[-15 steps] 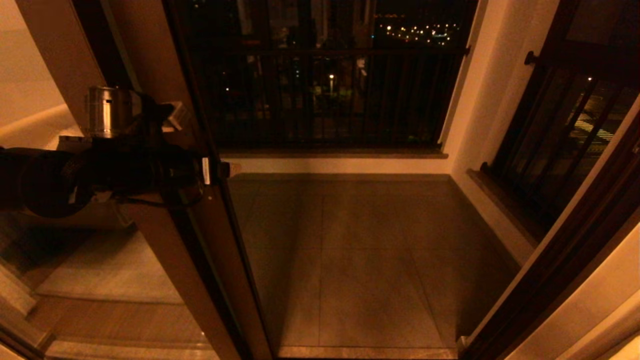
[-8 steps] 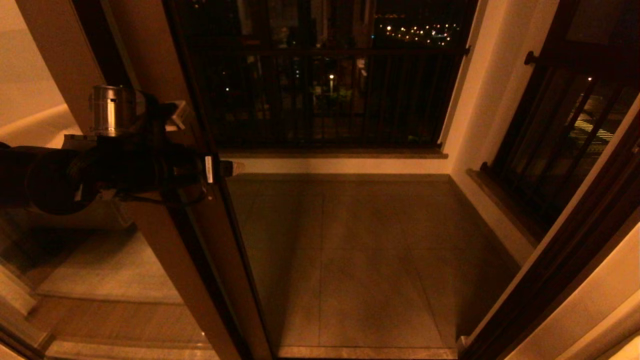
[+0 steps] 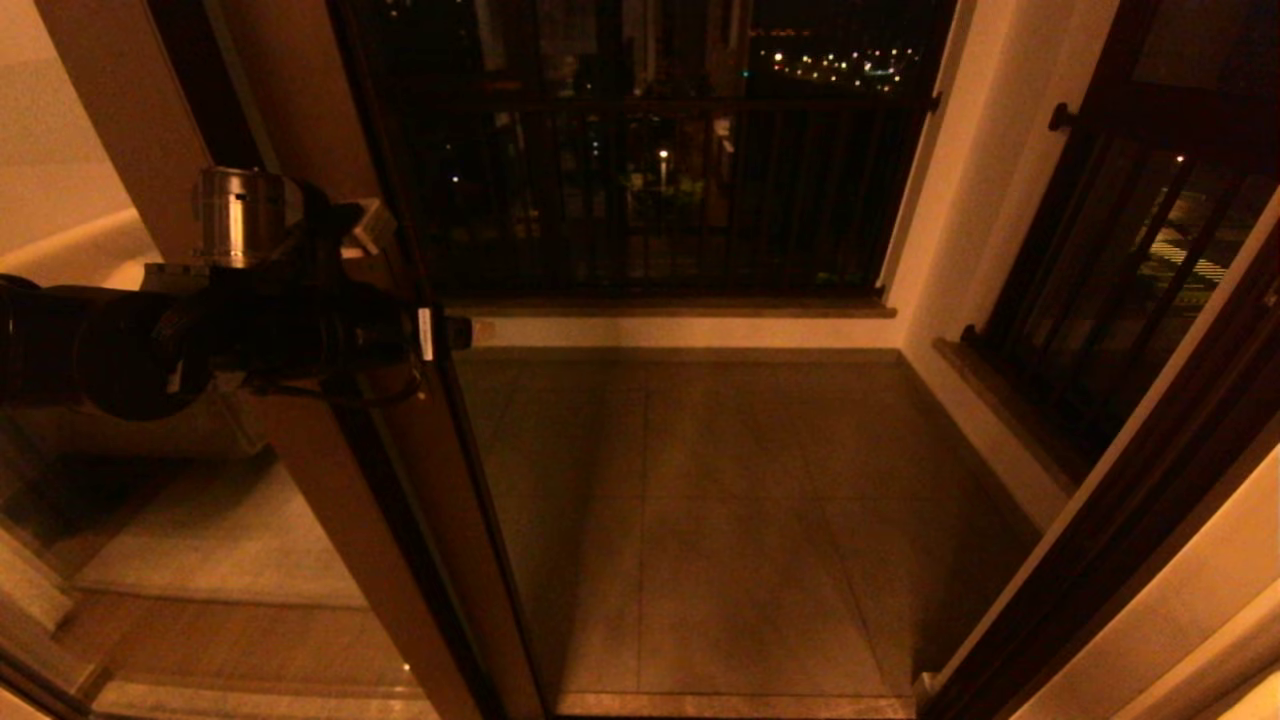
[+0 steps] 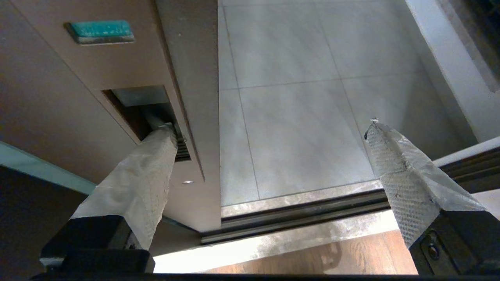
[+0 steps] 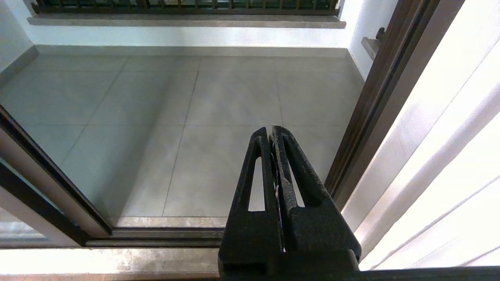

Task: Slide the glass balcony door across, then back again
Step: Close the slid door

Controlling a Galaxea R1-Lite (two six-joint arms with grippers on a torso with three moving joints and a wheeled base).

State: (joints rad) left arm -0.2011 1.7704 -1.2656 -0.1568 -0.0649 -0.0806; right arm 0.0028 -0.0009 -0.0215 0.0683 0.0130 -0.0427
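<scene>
grey tiled balcony floor (image 3: 740, 520), door track (image 4: 297, 212)

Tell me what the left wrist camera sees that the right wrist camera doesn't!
Only the left wrist view shows the left pincer, open, one wrapped finger poked into the recessed handle slot of the glass balcony door, under a green tag.

Only the right wrist view shows the right pincer, shut and touching nothing, plus the balcony railing.

Both show the grey balcony tiles and the floor track.
</scene>
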